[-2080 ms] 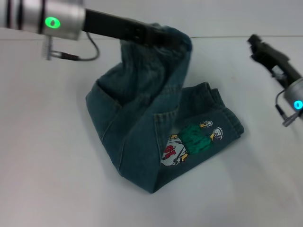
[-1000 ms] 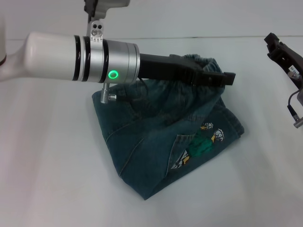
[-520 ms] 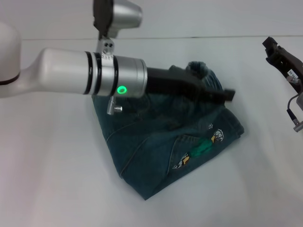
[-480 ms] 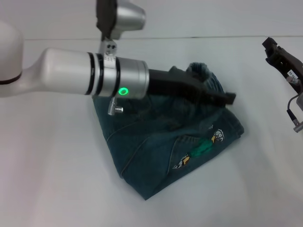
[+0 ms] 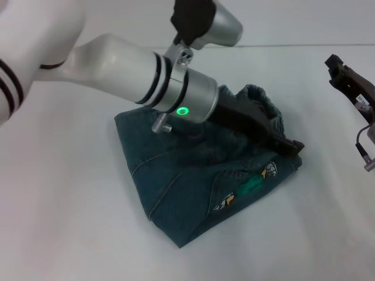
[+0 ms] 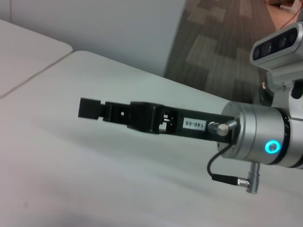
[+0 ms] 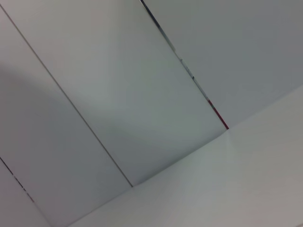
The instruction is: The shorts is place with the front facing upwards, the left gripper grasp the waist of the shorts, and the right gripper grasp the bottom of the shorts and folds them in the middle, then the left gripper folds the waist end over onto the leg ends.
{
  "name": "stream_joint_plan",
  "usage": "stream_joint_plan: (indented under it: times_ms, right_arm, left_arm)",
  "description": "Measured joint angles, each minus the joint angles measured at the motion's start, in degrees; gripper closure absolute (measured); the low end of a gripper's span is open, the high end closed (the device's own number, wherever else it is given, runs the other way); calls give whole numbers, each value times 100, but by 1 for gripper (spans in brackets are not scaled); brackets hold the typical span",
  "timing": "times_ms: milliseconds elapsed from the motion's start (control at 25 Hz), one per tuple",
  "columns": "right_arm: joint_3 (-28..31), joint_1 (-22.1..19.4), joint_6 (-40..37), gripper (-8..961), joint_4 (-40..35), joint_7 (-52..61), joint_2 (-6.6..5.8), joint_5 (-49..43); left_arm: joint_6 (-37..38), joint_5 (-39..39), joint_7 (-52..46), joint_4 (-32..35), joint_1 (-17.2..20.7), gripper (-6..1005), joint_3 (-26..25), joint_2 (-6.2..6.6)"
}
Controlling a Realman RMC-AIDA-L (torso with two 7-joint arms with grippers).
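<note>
Now my left gripper [image 5: 293,146] has swung waistband [image 5: 261,96] down over leg ends of denim shorts [image 5: 193,187]; jaws' state unclear. Second fold nearly laid. Right gripper [image 5: 337,64] parked aside, can't tell.

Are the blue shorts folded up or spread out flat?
Folded up. The shorts lie doubled in a compact bundle, and the left gripper is at the waist end laid over the leg ends, its jaws' state unclear.

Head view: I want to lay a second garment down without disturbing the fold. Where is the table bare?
The table is bare on the robot's left of the shorts, and along the near edge. The middle is crowded: the left gripper is low across the shorts. The right gripper hangs over the far right strip.
</note>
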Motion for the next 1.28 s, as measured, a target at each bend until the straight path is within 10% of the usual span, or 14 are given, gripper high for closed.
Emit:
stream_joint_plan:
  times_ms: [600,960,1280]
  right_arm:
    - [2,-93,10,896,-4,-2,-3,32]
    - [-489,-202,-710,880,-571,619,-44,-5]
    - [-3108,-495,-2078,865,-2750,2751,-129,-22]
  left_arm:
    - [-827,-343,22,56,-28,78,211,5]
    - [-45,-2046,788,639,1483,78,-1042,37]
    - [2177,-1902,1000,572,2705,78,-2645,387]
